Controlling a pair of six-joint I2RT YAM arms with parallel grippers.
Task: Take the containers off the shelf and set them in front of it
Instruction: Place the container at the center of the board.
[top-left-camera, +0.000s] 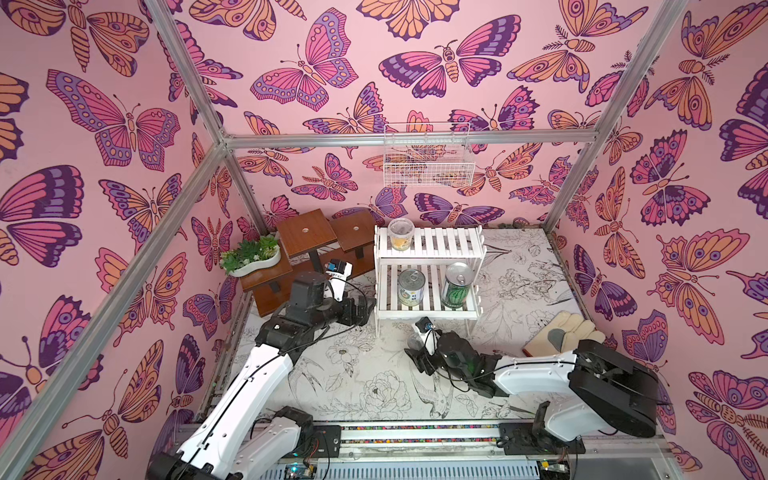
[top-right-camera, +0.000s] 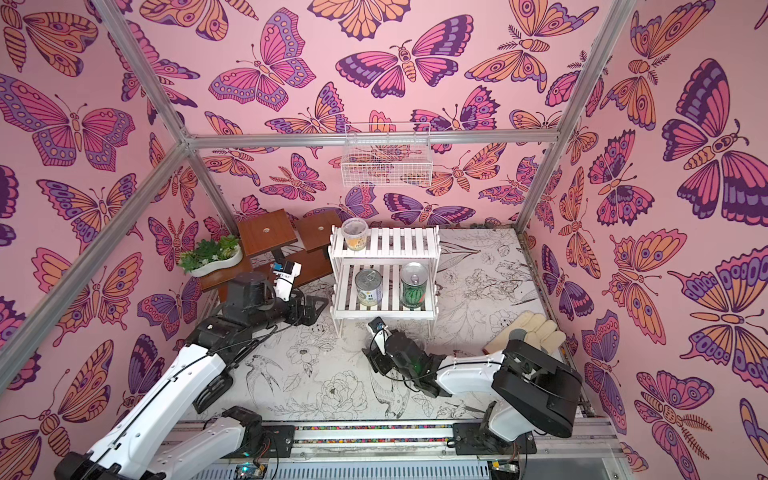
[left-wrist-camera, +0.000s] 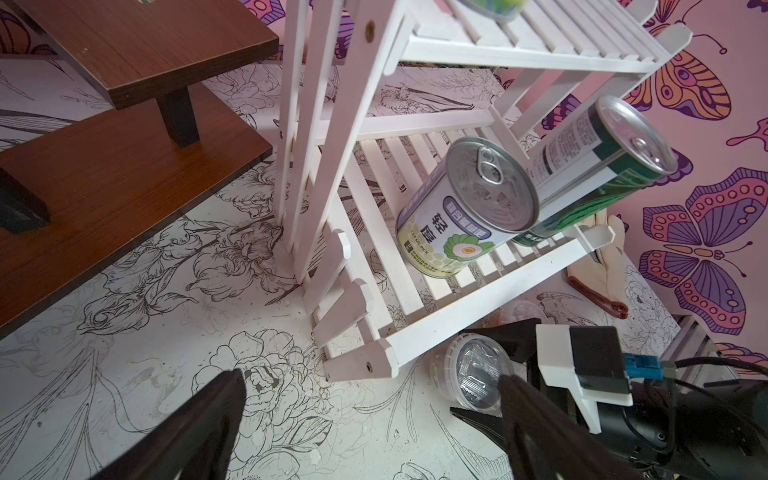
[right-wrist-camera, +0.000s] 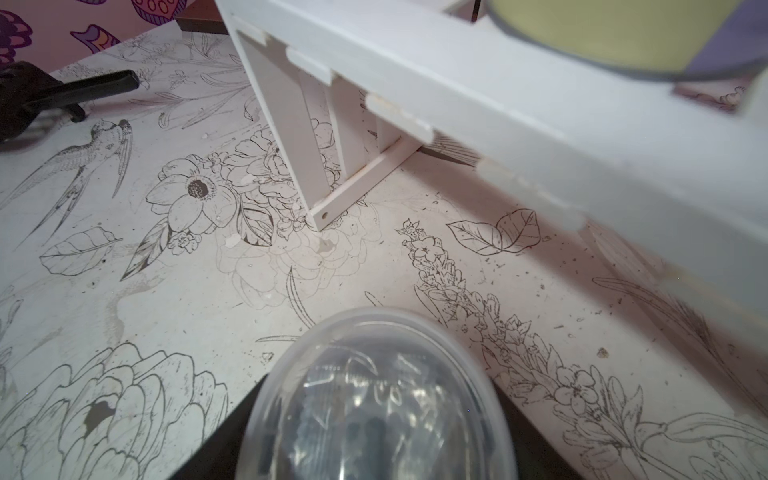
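Right wrist view fills with a small clear lidded plastic tub (right-wrist-camera: 374, 399), contents dark and indistinct, clamped in the right pincer (left-wrist-camera: 459, 372) low over the flower-printed desk (top-left-camera: 374, 374), just before the white slatted two-tier shelf (top-left-camera: 430, 245). Beside the shelf's left side, the left pincer (top-left-camera: 363, 311) gapes wide, empty. Lower tier: pale-labelled metal pull-tab can (top-left-camera: 411, 287) left, green-striped can (top-left-camera: 457, 286) right. Upper tier, far left corner: clear tub of yellow contents (top-left-camera: 401, 235).

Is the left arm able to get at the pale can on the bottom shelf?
Probably: its open jaws sit beside the shelf, whose side slats stand to the left of the pale can. The shelf's front looks open, so it could reach in that way.
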